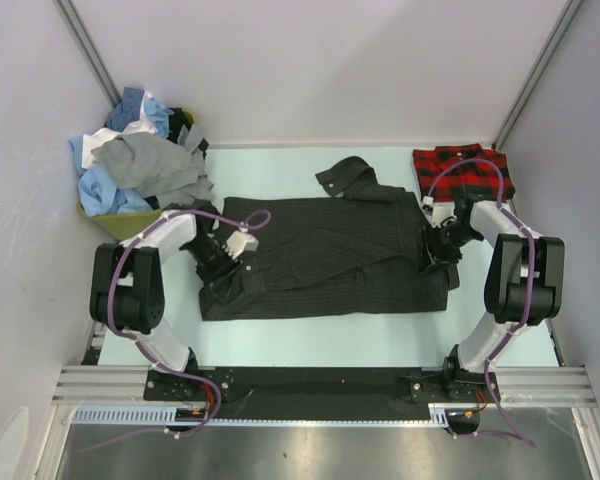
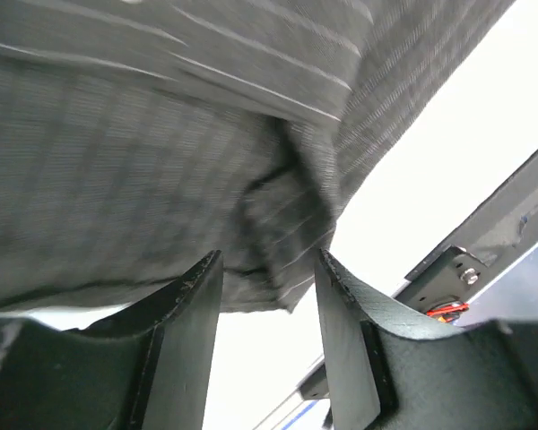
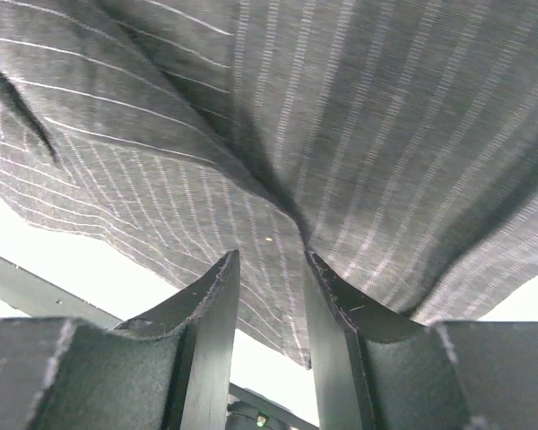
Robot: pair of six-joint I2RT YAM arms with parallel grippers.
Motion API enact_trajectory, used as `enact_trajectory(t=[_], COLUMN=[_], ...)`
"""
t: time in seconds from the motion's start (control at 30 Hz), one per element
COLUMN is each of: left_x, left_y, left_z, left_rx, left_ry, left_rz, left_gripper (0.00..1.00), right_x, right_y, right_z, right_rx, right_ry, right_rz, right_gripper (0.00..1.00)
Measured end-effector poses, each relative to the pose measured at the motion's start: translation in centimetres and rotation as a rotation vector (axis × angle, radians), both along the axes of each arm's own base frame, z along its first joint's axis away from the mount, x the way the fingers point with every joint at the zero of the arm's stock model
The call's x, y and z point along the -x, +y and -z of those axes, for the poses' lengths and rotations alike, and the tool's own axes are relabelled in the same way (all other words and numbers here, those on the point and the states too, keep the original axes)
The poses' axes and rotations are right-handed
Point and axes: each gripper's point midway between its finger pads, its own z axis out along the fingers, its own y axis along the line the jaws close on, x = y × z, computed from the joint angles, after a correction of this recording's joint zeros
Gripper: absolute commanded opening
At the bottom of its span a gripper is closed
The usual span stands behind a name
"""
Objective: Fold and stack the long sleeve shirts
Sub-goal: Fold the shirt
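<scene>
Left gripper and right gripper are both part open and empty, just over the charcoal pinstriped shirt.

It lies spread across the middle of the desk. The left gripper is over its left side and the right gripper over its right side, with pale desk showing beyond the cloth's edge in both wrist views. A folded red-and-black plaid shirt sits in the far right corner. A heap of blue, white and grey shirts fills the far left corner.
</scene>
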Motion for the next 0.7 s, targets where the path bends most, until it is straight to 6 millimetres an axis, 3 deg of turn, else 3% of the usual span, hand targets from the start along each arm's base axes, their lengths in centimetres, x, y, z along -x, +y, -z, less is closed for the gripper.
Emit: enact_trajectory(t=[0.1,0.2,0.27,0.33,0.4,0.53,0.7], left_x=[2.7,3.4,3.5,3.5,3.4,2.9,1.9], left_y=[0.4,0.7,0.7,0.7,0.7,0.7,0.5], left_z=[1.7,2.8,2.8,2.8,3.0,2.8,1.3], left_rx=[-0.019,-0.035,-0.035,-0.035,-0.038,-0.035,-0.023], left_ry=[0.067,0.075,0.073,0.06,0.039,-0.001,-0.08], left_rz=[0.007,0.008,0.001,-0.001,-0.006,-0.012,-0.028], left_gripper=[0.54,0.58,0.55,0.42,0.38,0.37,0.37], right_x=[0.1,0.1,0.1,0.1,0.1,0.2,0.5], right_y=[0.7,1.0,1.0,1.0,1.0,1.0,0.9], right_z=[-0.1,-0.1,-0.1,-0.1,-0.1,0.1,0.4], right_rx=[-0.009,-0.014,-0.014,-0.014,-0.013,-0.012,-0.011], right_ry=[0.0,0.002,0.003,0.003,0.003,0.005,0.014], right_rz=[-0.017,-0.021,-0.019,-0.019,-0.019,-0.019,-0.015], right_gripper=[0.4,0.4,0.4,0.4,0.4,0.4,0.4])
